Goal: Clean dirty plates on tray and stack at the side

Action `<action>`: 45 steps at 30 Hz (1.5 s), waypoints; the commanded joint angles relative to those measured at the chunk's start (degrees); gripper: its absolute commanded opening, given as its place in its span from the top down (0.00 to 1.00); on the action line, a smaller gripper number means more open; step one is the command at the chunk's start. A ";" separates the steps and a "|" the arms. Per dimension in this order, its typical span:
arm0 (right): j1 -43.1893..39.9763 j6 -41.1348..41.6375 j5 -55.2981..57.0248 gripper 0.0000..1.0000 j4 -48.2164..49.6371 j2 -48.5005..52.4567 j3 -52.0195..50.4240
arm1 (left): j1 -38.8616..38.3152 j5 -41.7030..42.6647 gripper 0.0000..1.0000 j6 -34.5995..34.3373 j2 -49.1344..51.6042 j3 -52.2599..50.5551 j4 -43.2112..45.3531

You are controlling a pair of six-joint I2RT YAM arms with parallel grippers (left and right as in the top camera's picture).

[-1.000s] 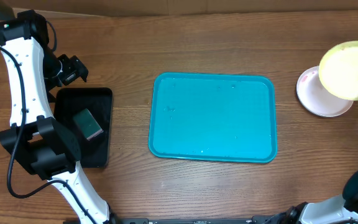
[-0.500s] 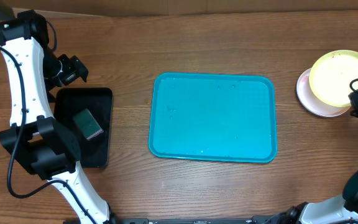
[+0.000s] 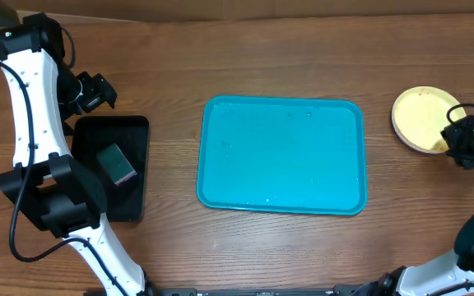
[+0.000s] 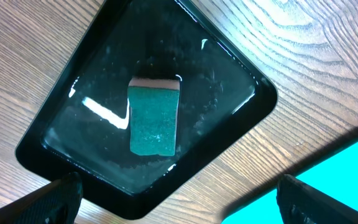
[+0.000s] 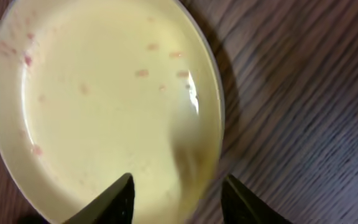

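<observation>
Open table (image 3: 378, 173) runs between the turquoise tray (image 3: 282, 156) and the yellow plate (image 3: 420, 115), where the right gripper (image 3: 461, 141) straddles the rim. Far left, the left arm (image 3: 31, 107) overhangs the black tray (image 3: 130, 201) holding a sponge (image 3: 116, 164).

The pictures are lit brightly and evenly from above. White streaks of glare are seen on the wet black tray (image 4: 216, 68), and a small shine is seen on the yellow plate (image 5: 92, 112). A soft dark shadow is thrown on the table (image 5: 291, 93) just right of the plate. The jaws are clear in both wrist views. The overhead view is sharp.
</observation>
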 commanded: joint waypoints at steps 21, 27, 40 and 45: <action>2.12 -3.34 -6.03 0.00 -29.59 -32.33 3.93 | -0.55 0.22 0.00 -0.33 -0.09 -0.07 0.11; 9.46 -3.28 -7.15 0.00 -36.57 -36.65 1.33 | -0.55 0.22 0.00 -0.33 -0.09 -0.07 0.11; 24.85 -3.28 -14.53 0.00 -55.17 -36.65 -0.90 | -0.55 0.22 0.00 -0.33 -0.09 -0.07 0.11; 26.05 -3.28 -14.56 0.00 -57.20 -36.65 -0.90 | -0.55 0.22 0.00 -0.33 -0.09 -0.07 0.11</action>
